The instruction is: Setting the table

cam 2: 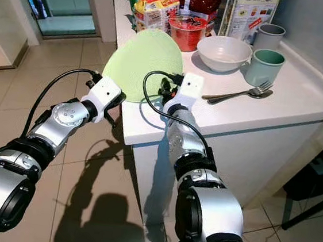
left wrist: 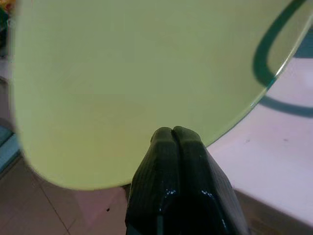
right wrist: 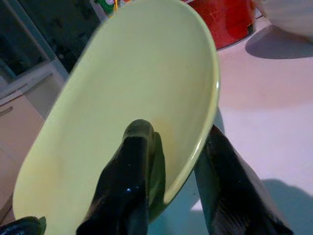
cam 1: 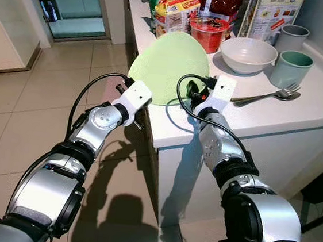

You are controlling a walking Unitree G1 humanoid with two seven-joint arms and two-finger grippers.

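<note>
Both arms reach forward at the counter's near corner. The right gripper (right wrist: 171, 161) pinches the rim of the light green plate (cam 1: 170, 64), one finger inside the dish, one beneath. The left gripper (left wrist: 173, 137) has its fingers pressed together over the plate's inner face; whether it bears load is hard to tell. The plate stands tilted, overhanging the white counter (cam 1: 320, 97) edge. It appears rigid, smooth and likely slippery, breakable if dropped; the rim is the sensible hold. Beyond lie a fork (cam 1: 265, 96), white bowl (cam 1: 248, 54), two mugs (cam 1: 291, 68), a red tub (cam 1: 209, 32) and food packets (cam 1: 176, 10). Beige tiled floor (cam 1: 11, 122) surrounds.
</note>
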